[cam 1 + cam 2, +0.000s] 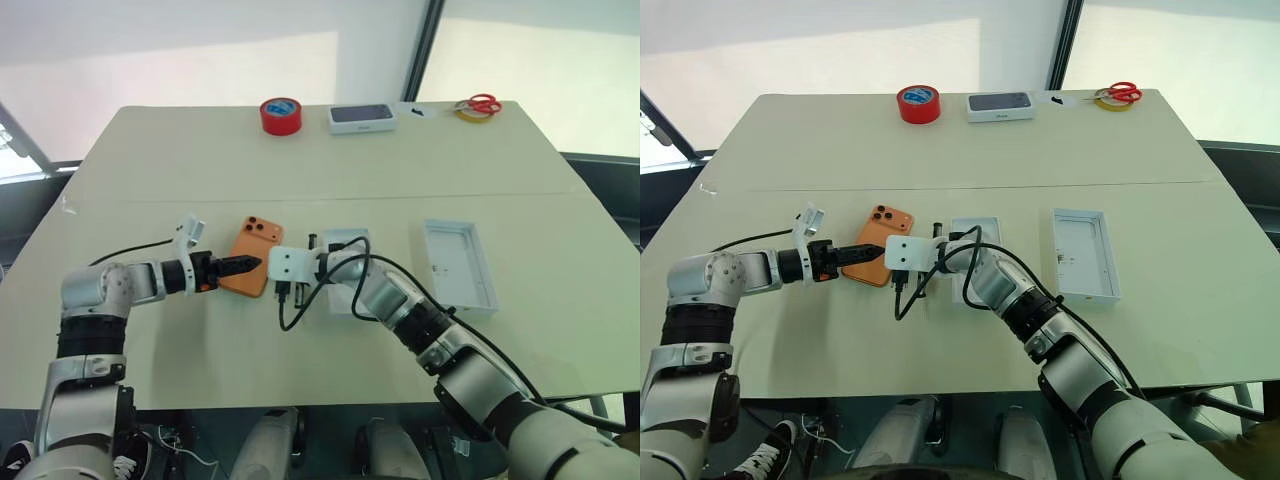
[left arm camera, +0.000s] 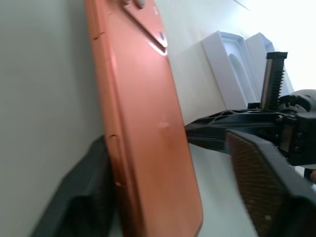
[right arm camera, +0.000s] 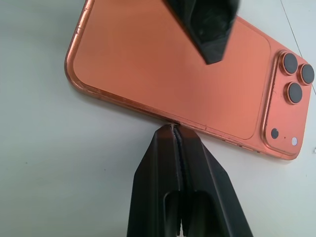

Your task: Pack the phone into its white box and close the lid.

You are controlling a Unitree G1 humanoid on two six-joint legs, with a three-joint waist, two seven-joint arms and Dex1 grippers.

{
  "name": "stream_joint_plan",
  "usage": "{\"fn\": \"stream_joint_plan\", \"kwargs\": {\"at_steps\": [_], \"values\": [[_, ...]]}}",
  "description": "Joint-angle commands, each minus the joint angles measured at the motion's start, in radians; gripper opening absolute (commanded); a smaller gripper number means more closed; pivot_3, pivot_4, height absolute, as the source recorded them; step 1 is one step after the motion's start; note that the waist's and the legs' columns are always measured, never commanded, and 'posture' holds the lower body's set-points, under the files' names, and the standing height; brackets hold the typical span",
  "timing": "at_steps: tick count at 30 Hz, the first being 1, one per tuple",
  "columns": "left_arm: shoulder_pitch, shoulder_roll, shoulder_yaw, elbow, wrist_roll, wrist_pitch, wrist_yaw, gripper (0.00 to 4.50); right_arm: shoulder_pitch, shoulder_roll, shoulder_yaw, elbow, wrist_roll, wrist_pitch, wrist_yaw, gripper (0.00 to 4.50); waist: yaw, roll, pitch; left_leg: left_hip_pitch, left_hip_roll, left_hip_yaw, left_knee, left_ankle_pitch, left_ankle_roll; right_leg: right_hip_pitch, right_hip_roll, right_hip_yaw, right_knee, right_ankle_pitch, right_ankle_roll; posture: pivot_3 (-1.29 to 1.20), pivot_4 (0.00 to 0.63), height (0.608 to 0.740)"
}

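Right hand (image 3: 178,129), pressed together, braces phone (image 3: 168,74); our left hand (image 2: 163,197) straddles its edge half-spread. Shallow bite, phone may skid.

The left gripper (image 1: 868,254) reaches over the orange rounded-corner smartphone (image 1: 886,232), lying back-up on the table. Beyond it, partly hidden by the right arm, sits the shallow white cardboard box (image 1: 978,232).

You have an orange phone (image 1: 254,257) with dark lenses on a cream table (image 1: 300,170). The box base (image 1: 338,243) and lid (image 1: 458,262) are white. At the far edge sit a red tape roll (image 1: 281,114), red-handled scissors (image 1: 484,103) and a white box with a dark phone picture (image 1: 362,117).
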Motion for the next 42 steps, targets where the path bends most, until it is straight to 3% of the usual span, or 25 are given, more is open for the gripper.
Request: {"fn": "stream_joint_plan", "kwargs": {"at_steps": [1, 8, 13, 19, 23, 25, 30, 36, 42], "values": [[0.03, -0.015, -0.052, 0.033, 0.006, 0.044, -0.009, 1.66, -0.012, 0.0, -0.014, -0.009, -0.007, -0.004, 0.0, 0.0, -0.002, 0.0, 0.0, 0.0, 0.0, 0.0, 0.0, 0.0, 0.0, 0.0, 0.0, 0.0, 0.0, 0.0, 0.0, 0.0, 0.15, 0.738], [0.039, -0.017, -0.039, 0.063, 0.009, 0.05, -0.009, 1.66, -0.008, -0.003, -0.015, -0.013, -0.007, -0.005, -0.001, 0.0, -0.003, 0.0, 0.0, 0.0, 0.0, 0.0, -0.002, 0.0, 0.0, -0.001, 0.0, 0.0, -0.001, 0.0, 0.0, 0.0, 0.15, 0.738], [0.034, -0.027, -0.017, 0.088, -0.01, 0.073, -0.006, 0.04, -0.005, -0.008, -0.017, -0.029, -0.004, 0.0, 0.005, 0.0, -0.003, -0.001, 0.0, 0.0, 0.0, 0.0, -0.002, 0.0, 0.0, -0.001, 0.0, 0.0, -0.001, 0.0, 0.0, 0.0, 0.15, 0.738], [0.047, -0.029, 0.031, 0.078, -0.064, 0.097, -0.044, 0.04, 0.015, -0.015, -0.065, -0.095, 0.061, 0.002, 0.028, 0.0, -0.004, -0.001, 0.0, 0.001, 0.0, 0.0, -0.003, 0.0, -0.001, -0.001, 0.0, 0.0, -0.001, 0.0, 0.0, 0.0, 0.15, 0.738], [0.047, -0.053, 0.173, 0.068, -0.178, 0.171, -0.036, 0.04, 0.044, -0.017, -0.185, -0.217, 0.267, 0.135, 0.168, 0.0, -0.011, -0.001, 0.001, 0.0, 0.0, 0.0, -0.004, 0.0, -0.001, -0.002, 0.0, 0.0, -0.003, 0.0, 0.0, 0.0, 0.15, 0.738], [0.074, -0.077, 0.223, 0.012, -0.204, 0.158, -0.011, 0.0, 0.067, -0.053, -0.23, -0.296, 0.359, 0.163, 0.252, 0.85, -0.019, -0.001, 0.001, -0.001, 0.0, 0.0, -0.005, 0.0, 0.0, -0.002, 0.0, 0.0, -0.003, 0.0, 0.0, 0.0, 0.15, 0.738], [0.106, -0.154, 0.362, -0.101, -0.3, 0.178, 0.097, 0.0, 0.181, -0.231, -0.257, -0.484, 0.407, 0.083, 0.358, 3.34, -0.018, -0.003, 0.003, -0.002, 0.0, 0.0, -0.005, 0.0, 0.0, -0.001, -0.001, 0.001, -0.007, 0.0, 0.0, 0.0, 0.15, 0.738], [0.185, -0.242, 0.404, -0.264, -0.373, 0.197, 0.212, 0.0, 0.353, -0.48, -0.329, -0.651, 0.486, 0.046, 0.484, 3.34, -0.02, -0.007, 0.005, -0.004, 0.001, 0.0, -0.005, -0.001, 0.001, -0.002, -0.001, 0.001, -0.011, 0.0, 0.0, 0.0, 0.15, 0.738], [0.201, -0.291, 0.388, -0.334, -0.404, 0.153, 0.279, 0.0, 0.425, -0.539, -0.317, -0.668, 0.461, -0.001, 0.48, 3.34, -0.019, -0.008, 0.006, -0.004, 0.003, 0.0, -0.005, -0.001, 0.001, -0.002, 0.0, 0.001, -0.012, 0.0, 0.0, 0.0, 0.15, 0.738]]}}
